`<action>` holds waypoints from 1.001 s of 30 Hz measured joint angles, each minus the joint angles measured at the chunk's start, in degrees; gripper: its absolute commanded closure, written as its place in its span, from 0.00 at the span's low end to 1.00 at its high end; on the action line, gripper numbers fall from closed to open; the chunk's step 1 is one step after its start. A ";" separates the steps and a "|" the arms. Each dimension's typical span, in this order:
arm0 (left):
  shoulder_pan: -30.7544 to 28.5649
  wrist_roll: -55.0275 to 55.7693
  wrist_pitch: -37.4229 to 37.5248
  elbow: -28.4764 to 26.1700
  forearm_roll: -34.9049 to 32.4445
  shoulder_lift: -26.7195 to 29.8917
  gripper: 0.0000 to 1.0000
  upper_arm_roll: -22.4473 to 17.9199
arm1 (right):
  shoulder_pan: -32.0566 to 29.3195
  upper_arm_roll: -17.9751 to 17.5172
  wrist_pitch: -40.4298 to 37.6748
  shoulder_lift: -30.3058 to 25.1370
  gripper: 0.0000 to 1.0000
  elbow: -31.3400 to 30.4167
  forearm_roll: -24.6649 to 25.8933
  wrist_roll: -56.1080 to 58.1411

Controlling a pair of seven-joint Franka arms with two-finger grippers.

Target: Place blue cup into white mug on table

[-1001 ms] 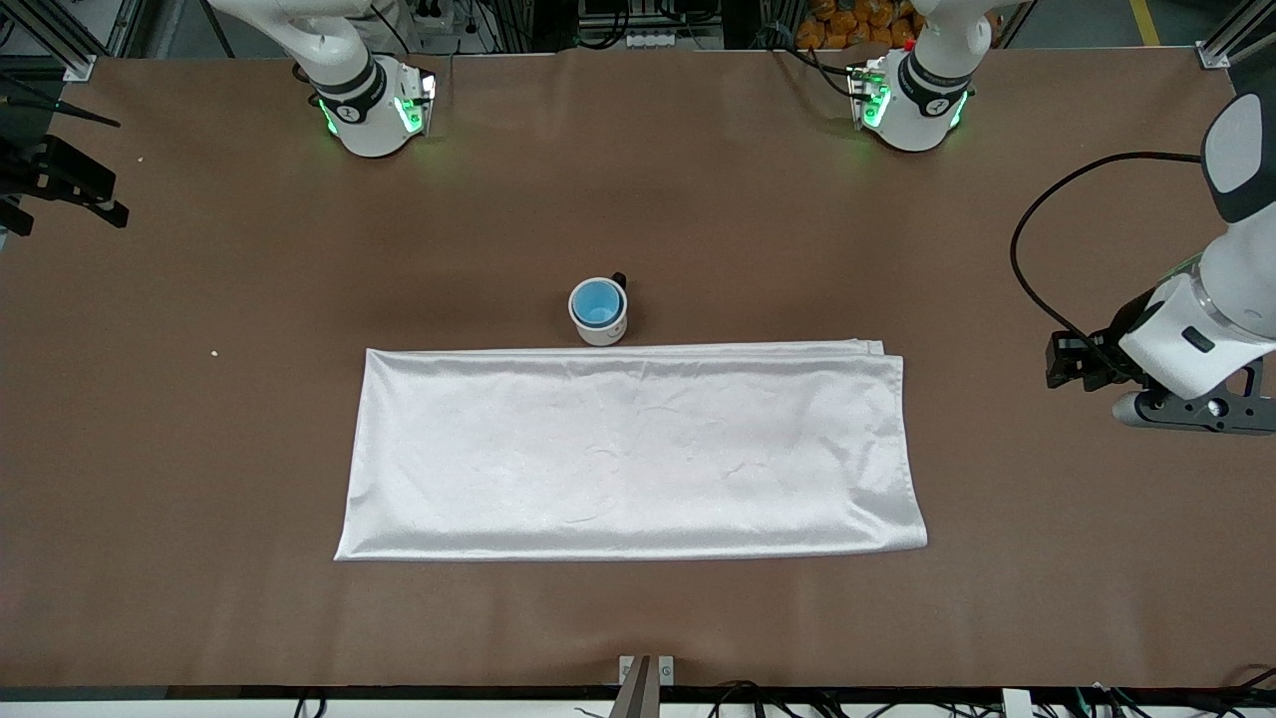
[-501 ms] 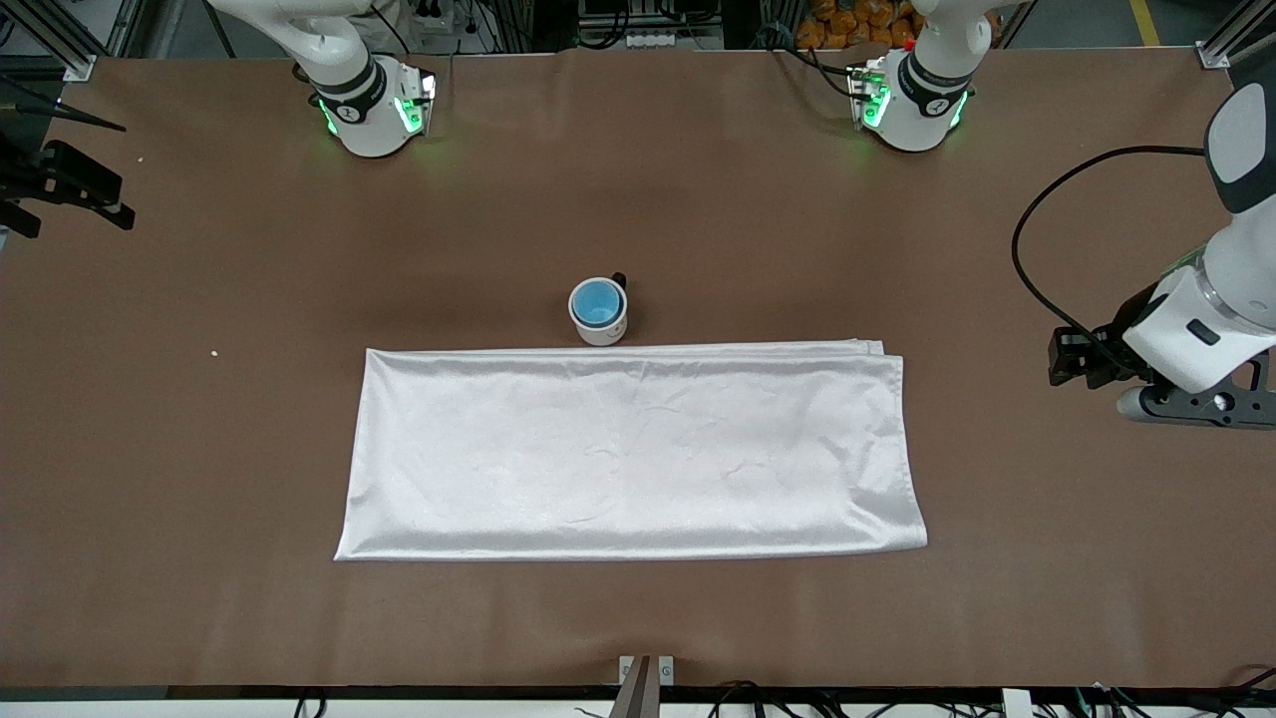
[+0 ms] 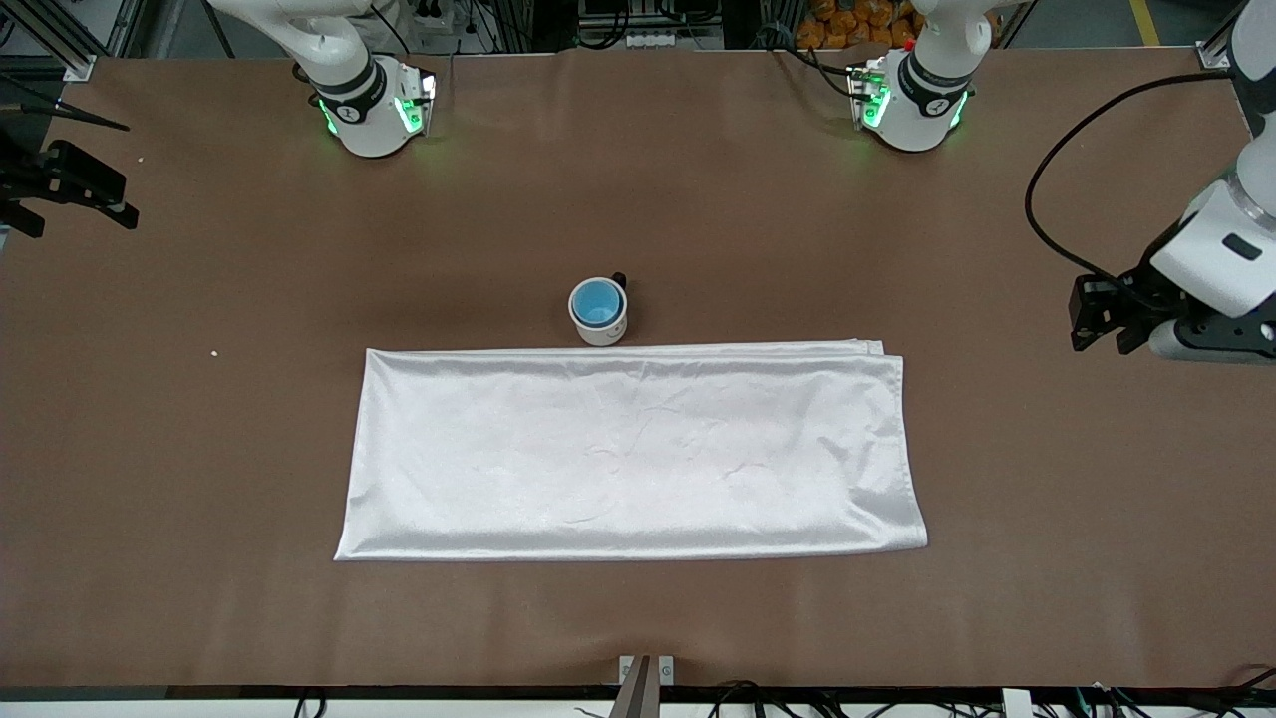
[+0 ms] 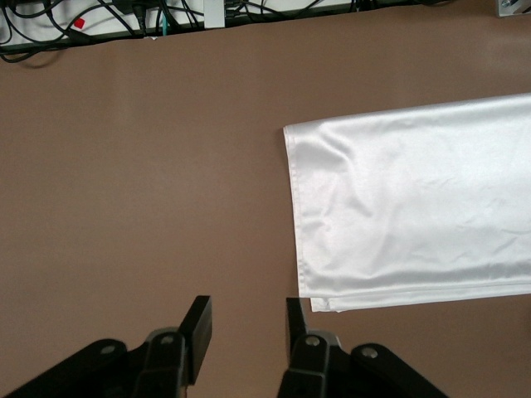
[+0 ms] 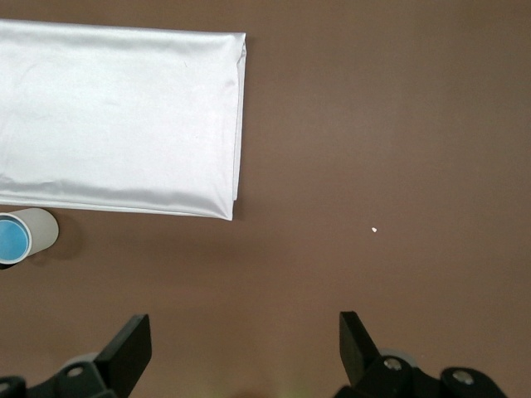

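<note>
Front view: the blue cup [image 3: 597,301] sits inside the white mug [image 3: 599,313], which stands upright on the table [image 3: 199,449] about midway between my two bases. The mug's dark handle [image 3: 619,279] points away from the front camera. The mug stands just beside the edge of the white cloth [image 3: 632,451] that lies farther from the front camera; I cannot tell whether they touch. My left gripper [image 3: 1095,319] hangs over bare table at the left arm's end, well apart from the mug, holding nothing. My right gripper [image 3: 60,179] is over the table edge at the right arm's end.

Left wrist view: my left gripper [image 4: 246,323] has its fingers [image 4: 197,319] parted by a narrow gap, nothing between them. A cloth corner [image 4: 323,303] lies near.

Right wrist view: my right gripper [image 5: 245,344] is spread wide, released and empty, over bare table. Cup in mug [image 5: 23,235] shows near the cloth [image 5: 120,120]. A white speck [image 5: 375,230] lies on the table.
</note>
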State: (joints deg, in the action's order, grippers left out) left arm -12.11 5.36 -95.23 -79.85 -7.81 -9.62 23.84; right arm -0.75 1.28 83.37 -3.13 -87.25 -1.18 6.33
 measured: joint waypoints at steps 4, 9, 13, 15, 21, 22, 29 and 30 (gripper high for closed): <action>-0.41 0.00 -1.66 -2.73 0.00 2.04 0.55 -0.16 | 0.02 -0.04 -0.01 0.00 0.00 0.00 0.00 0.00; -4.73 -0.67 -3.04 -5.32 0.66 3.41 0.54 1.70 | 0.04 -0.05 -0.01 0.00 0.00 0.00 0.00 0.00; -9.97 -1.71 -3.55 -5.89 0.96 3.44 0.51 5.29 | 0.04 -0.05 -0.01 0.00 0.00 0.00 0.00 0.00; -11.13 -1.74 -3.60 -6.02 1.08 3.39 0.51 6.05 | 0.04 -0.06 -0.01 0.00 0.00 0.00 0.00 0.00; -11.05 -1.74 -3.86 -6.12 1.23 3.16 0.51 6.62 | 0.04 -0.06 -0.01 0.00 0.00 0.00 0.00 0.00; -10.27 -1.74 -3.88 -6.11 1.24 3.16 0.51 6.16 | 0.05 -0.07 -0.01 0.00 0.00 0.00 0.00 0.00; 4.56 -1.63 -4.01 -6.07 3.03 3.44 0.51 -8.44 | 0.09 -0.07 -0.01 0.00 0.00 0.00 0.00 0.00; 6.75 -1.64 -4.04 -6.06 3.31 3.49 0.51 -10.81 | 0.09 -0.07 -0.01 0.00 0.00 0.00 0.00 0.00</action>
State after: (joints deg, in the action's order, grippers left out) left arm -5.36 3.73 -99.27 -85.91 -4.51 -6.13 13.03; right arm -0.66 1.21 83.36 -3.13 -87.25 -1.18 6.33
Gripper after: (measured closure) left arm 0.507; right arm 0.000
